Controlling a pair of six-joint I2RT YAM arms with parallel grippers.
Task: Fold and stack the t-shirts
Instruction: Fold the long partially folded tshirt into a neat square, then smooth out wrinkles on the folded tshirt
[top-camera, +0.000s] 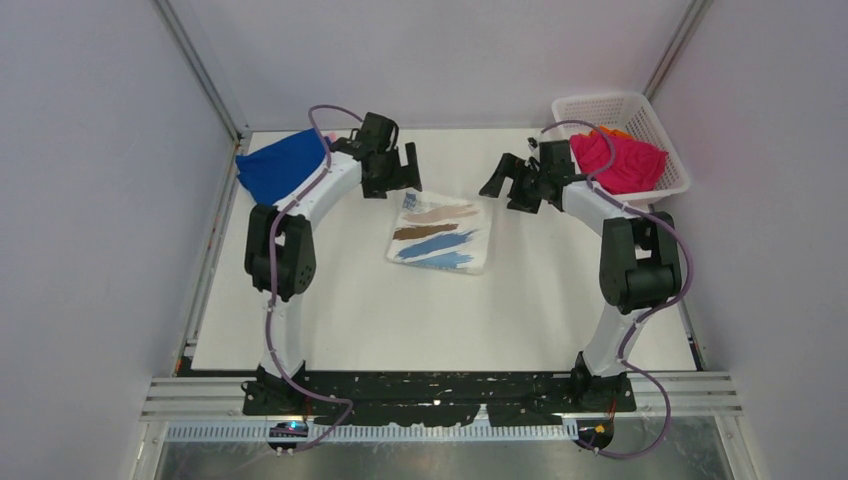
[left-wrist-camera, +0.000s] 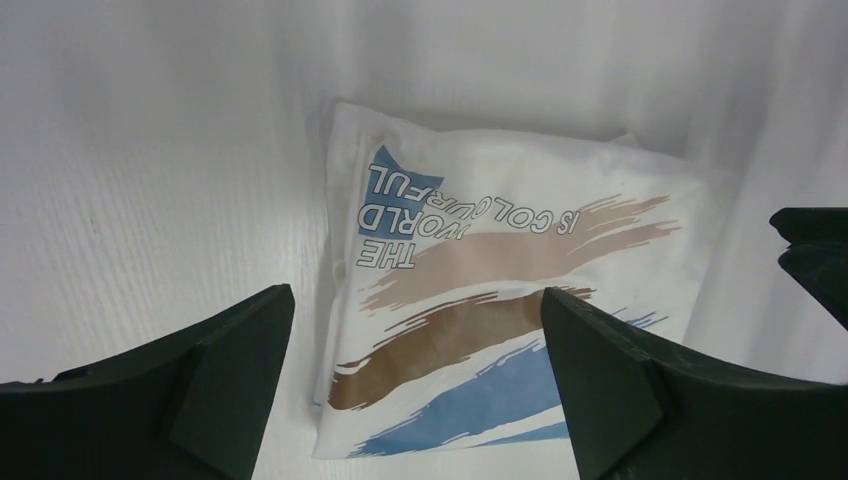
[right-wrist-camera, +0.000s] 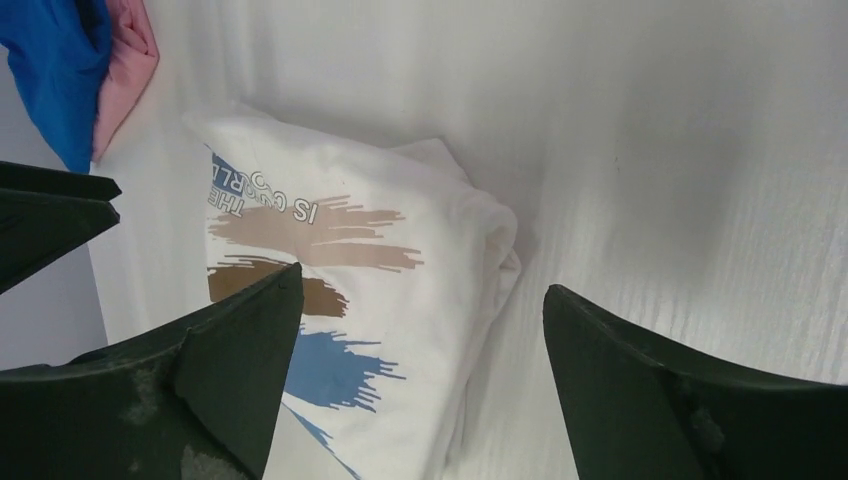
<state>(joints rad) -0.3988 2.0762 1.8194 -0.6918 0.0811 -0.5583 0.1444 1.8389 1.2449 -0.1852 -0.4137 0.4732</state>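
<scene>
A folded white t-shirt (top-camera: 440, 234) with tan, brown and blue brush strokes lies in the middle of the table; it also shows in the left wrist view (left-wrist-camera: 500, 300) and the right wrist view (right-wrist-camera: 370, 290). A folded royal blue t-shirt (top-camera: 280, 165) lies at the back left, with a pale pink t-shirt (right-wrist-camera: 125, 75) showing beside it. A magenta t-shirt (top-camera: 617, 162) and an orange t-shirt (top-camera: 612, 131) sit in the basket. My left gripper (top-camera: 405, 170) is open and empty, above the white shirt's far left. My right gripper (top-camera: 505, 182) is open and empty, above its far right.
A white plastic mesh basket (top-camera: 672, 130) stands at the back right corner. Grey walls enclose the table on the left, back and right. The arm bases sit on a black plate (top-camera: 440, 392) at the near edge.
</scene>
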